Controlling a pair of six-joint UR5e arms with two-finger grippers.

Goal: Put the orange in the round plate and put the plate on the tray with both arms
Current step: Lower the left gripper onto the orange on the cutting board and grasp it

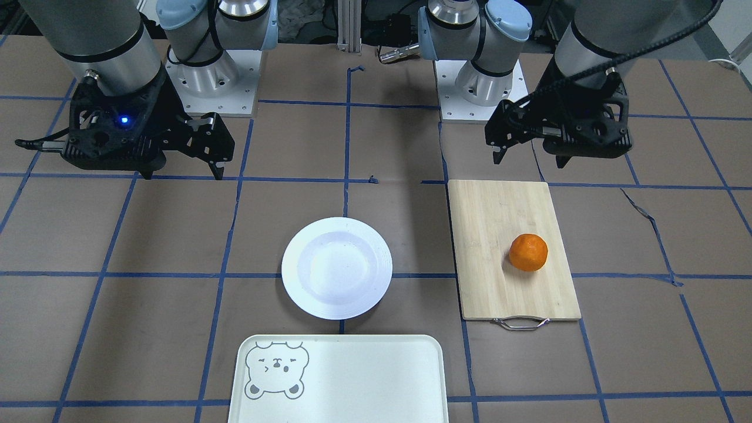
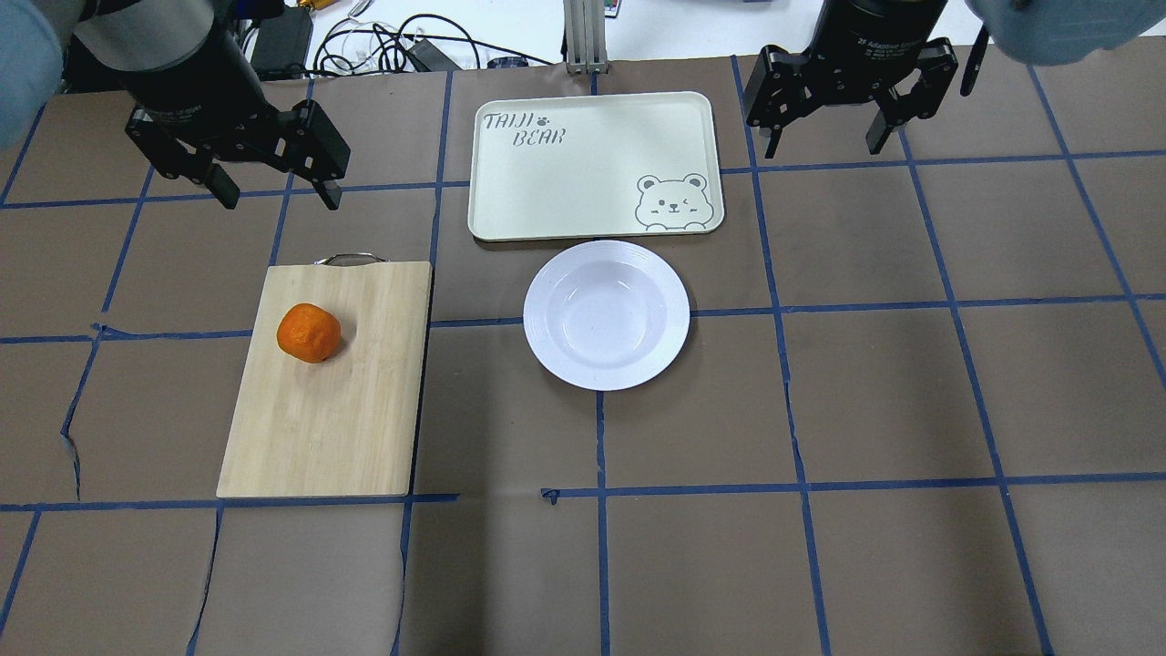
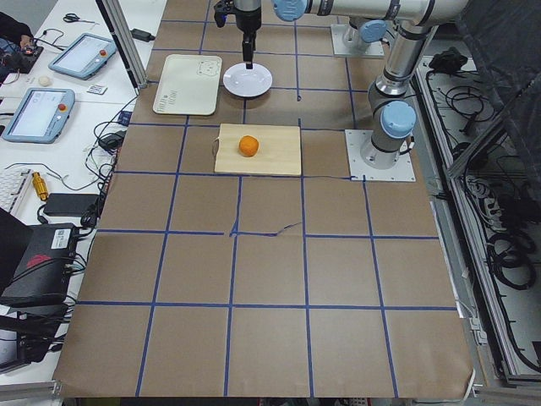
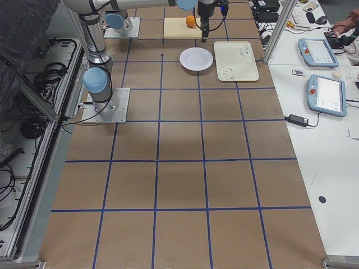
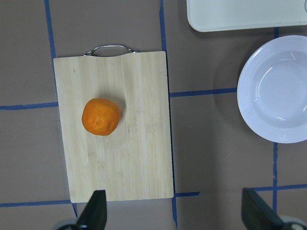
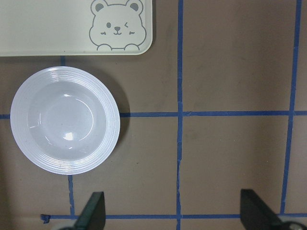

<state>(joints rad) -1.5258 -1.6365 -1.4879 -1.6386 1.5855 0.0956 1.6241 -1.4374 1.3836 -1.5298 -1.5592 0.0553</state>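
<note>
The orange (image 2: 309, 333) lies on a bamboo cutting board (image 2: 328, 410), on my left side of the table. Near the middle stands the round plate (image 2: 606, 314), white and empty. Just beyond it lies the cream tray (image 2: 592, 164) with a bear drawing, also empty. My left gripper (image 2: 278, 196) hangs open above the table, holding nothing. My right gripper (image 2: 824, 146) is open and empty too, high up to the right of the tray. From the left wrist I see the orange (image 5: 100, 117) and the plate (image 5: 280, 91); the right wrist shows the plate (image 6: 64, 120) and the tray (image 6: 48, 28).
The board's metal handle (image 2: 347, 260) points away from the robot. Both arm bases (image 1: 208, 76) are bolted at the robot's edge of the brown, blue-taped table. Tablets (image 3: 38, 114) and cables sit on a white bench beyond the tray.
</note>
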